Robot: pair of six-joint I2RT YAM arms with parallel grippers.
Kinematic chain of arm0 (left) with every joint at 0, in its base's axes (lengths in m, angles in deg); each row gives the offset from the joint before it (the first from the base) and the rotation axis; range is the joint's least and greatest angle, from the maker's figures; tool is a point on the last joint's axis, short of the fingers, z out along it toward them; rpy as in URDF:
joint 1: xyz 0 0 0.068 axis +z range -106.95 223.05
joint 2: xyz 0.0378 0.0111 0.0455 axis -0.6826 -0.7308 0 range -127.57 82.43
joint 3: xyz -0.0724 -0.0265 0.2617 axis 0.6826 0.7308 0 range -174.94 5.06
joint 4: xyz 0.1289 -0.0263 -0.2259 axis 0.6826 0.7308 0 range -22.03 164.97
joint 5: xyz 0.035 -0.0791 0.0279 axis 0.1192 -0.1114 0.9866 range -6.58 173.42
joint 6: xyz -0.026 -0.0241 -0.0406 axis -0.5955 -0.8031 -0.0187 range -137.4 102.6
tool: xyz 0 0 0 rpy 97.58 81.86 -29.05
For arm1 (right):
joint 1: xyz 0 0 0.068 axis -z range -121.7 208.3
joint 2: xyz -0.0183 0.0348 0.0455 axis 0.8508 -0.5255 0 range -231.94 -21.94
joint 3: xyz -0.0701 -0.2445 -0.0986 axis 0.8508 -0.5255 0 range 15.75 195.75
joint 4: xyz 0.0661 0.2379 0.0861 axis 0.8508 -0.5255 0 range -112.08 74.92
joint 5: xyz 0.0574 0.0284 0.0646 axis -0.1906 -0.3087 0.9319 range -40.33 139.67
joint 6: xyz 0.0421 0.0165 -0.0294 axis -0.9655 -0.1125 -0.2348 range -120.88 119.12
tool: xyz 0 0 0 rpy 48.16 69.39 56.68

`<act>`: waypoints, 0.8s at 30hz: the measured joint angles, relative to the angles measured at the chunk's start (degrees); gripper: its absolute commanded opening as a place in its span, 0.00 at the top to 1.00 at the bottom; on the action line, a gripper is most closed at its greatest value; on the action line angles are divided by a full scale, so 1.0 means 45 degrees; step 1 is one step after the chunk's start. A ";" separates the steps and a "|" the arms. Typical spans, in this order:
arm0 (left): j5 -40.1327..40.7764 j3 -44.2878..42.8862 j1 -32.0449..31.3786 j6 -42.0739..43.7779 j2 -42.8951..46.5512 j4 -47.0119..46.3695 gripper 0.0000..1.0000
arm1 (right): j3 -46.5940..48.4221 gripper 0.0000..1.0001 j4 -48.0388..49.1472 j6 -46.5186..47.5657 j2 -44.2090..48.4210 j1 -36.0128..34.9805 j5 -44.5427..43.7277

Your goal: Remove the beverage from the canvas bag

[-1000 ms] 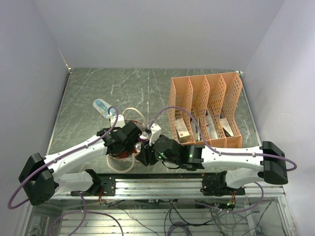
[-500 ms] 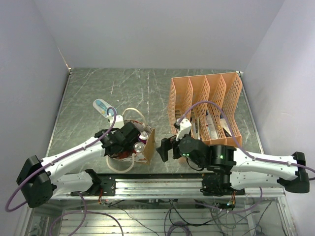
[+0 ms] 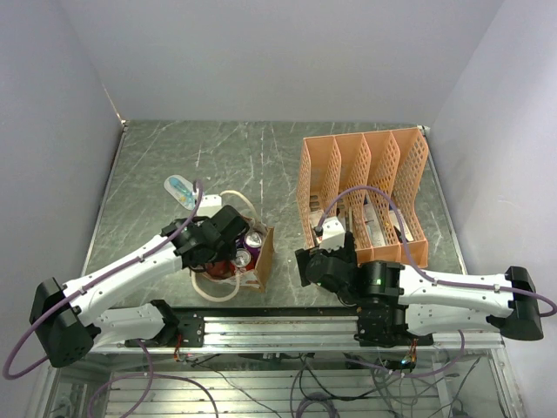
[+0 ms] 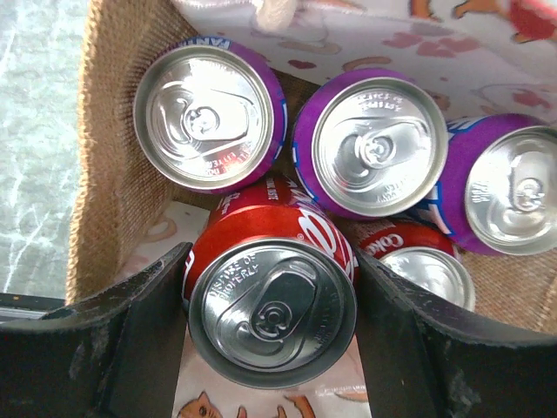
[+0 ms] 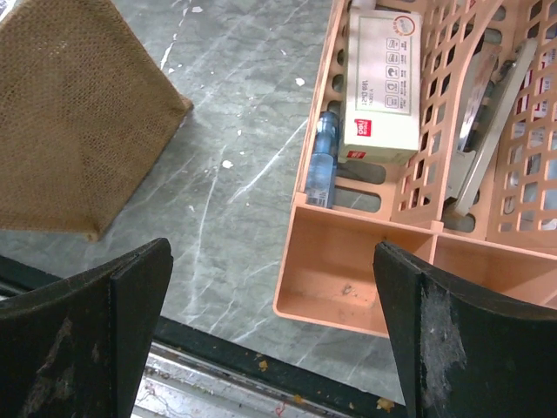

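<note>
The canvas bag (image 3: 265,252) stands upright near the table's front, left of centre, and its burlap wall (image 4: 109,174) frames the left wrist view. Inside it stand several cans. A red cola can (image 4: 272,312), the beverage, sits between my left gripper's (image 4: 272,335) fingers, which are shut on its sides just below the rim. It is at or slightly above the level of the other tops. Three purple cans (image 4: 374,144) and another red can (image 4: 418,261) crowd behind it. My right gripper (image 5: 274,322) hangs open and empty over the table, right of the bag (image 5: 78,131).
An orange file rack (image 3: 361,196) stands at the right, holding a white box (image 5: 379,87) and a blue tube (image 5: 322,161). A clear plastic item (image 3: 179,188) lies behind the bag. The table's front rail (image 5: 261,370) runs just under my right gripper.
My right gripper has let go at the bag, opened wide and pulled back to the right, in front of the rack. My left gripper stays in the bag on the red can.
</note>
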 measured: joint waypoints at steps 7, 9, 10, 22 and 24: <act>0.0019 -0.1904 0.0000 0.0568 -0.0005 0.1141 0.93 | -0.0364 0.00 0.0204 0.0257 0.0087 0.0029 -0.0272; 0.0019 -0.2356 0.0000 0.0709 -0.0005 0.1302 0.93 | -0.0495 0.00 0.0306 0.0330 0.0321 0.0029 -0.0277; 0.0015 -0.2584 -0.0005 0.0792 -0.0005 0.1365 0.93 | -0.0549 0.00 0.0316 0.0364 0.0457 0.0029 -0.0272; 0.0136 -0.3745 -0.0005 0.1248 -0.0087 0.1807 0.93 | 0.0146 0.00 0.1384 0.0228 -0.0053 0.0029 -0.0097; 0.0277 -0.4104 -0.0005 0.1341 -0.0087 0.2045 0.93 | 0.0238 0.00 0.1851 0.0301 -0.0423 0.0029 -0.0019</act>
